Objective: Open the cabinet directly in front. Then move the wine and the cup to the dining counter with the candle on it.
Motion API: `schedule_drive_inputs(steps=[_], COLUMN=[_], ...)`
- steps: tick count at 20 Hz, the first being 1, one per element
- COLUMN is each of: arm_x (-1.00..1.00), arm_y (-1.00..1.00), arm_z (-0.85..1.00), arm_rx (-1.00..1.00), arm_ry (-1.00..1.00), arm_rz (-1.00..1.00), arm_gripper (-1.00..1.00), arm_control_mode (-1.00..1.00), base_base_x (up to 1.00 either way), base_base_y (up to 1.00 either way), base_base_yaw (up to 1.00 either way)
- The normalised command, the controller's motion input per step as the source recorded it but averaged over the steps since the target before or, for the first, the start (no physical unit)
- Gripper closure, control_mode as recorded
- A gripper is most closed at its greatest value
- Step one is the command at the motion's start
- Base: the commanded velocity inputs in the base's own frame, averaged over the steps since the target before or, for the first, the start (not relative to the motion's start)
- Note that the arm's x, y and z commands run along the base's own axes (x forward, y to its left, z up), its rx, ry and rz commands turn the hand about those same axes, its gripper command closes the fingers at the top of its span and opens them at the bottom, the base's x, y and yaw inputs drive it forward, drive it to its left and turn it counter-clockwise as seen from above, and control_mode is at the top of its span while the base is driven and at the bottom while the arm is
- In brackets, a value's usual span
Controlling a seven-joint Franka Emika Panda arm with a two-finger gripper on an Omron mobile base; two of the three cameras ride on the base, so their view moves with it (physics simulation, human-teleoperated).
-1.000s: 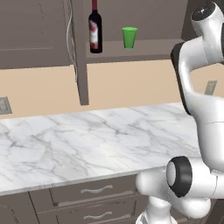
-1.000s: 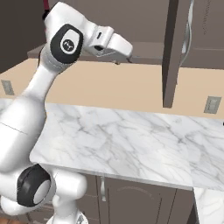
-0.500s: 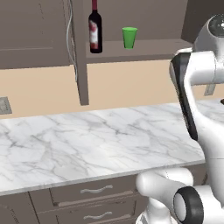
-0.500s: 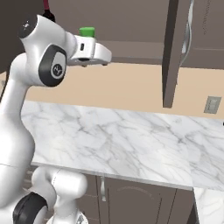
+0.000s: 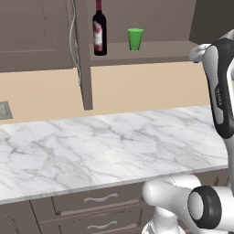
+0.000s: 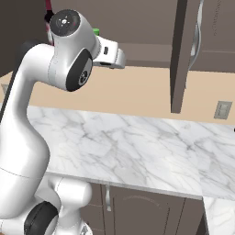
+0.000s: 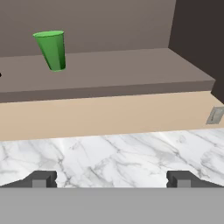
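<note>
My arm hides most of the cup (image 6: 96, 31) and wine (image 6: 47, 17) in the right base view. The cabinet (image 5: 83, 55) stands open; its top is cut off. The left base view shows the wine (image 5: 99, 33) upright on the shelf, the cup (image 5: 135, 39) near its right, apart. The hand view gives the cup (image 7: 51, 49) far left on the shelf, above the marble bench (image 7: 113, 155). My tool (image 7: 112, 179) stands wide, holding nothing. Since earlier, my arm has swung right and lower.
</note>
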Motion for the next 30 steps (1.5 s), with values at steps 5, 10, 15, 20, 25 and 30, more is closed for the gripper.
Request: schedule_drive_inputs(steps=[5,10,15,20,25,30], arm_x=[0.03,0.11,0.22,0.36,0.65,0.67], arm_y=[0.03,0.09,0.33,0.45,0.47,0.11], arm_z=[0.17,0.26,0.11,0.03,0.13,0.35], arm_rx=[0.00,0.02,0.03,0.01,0.08,0.10], arm_ry=[0.00,-0.03,-0.18,-0.24,-0.12,0.00], arm_rz=[0.00,0.02,0.03,0.05,0.05,0.03], arm_gripper=[-1.00,-1.00,-1.00,-1.00,-1.00,-1.00], arm_control_mode=[-1.00,-1.00,-1.00,-1.00,-1.00,-1.00], base_base_x=[0.00,0.00,0.00,0.00,0.00,0.00], base_base_y=[0.00,0.00,0.00,0.00,0.00,0.00], base_base_yaw=[0.00,0.00,0.00,0.00,0.00,0.00])
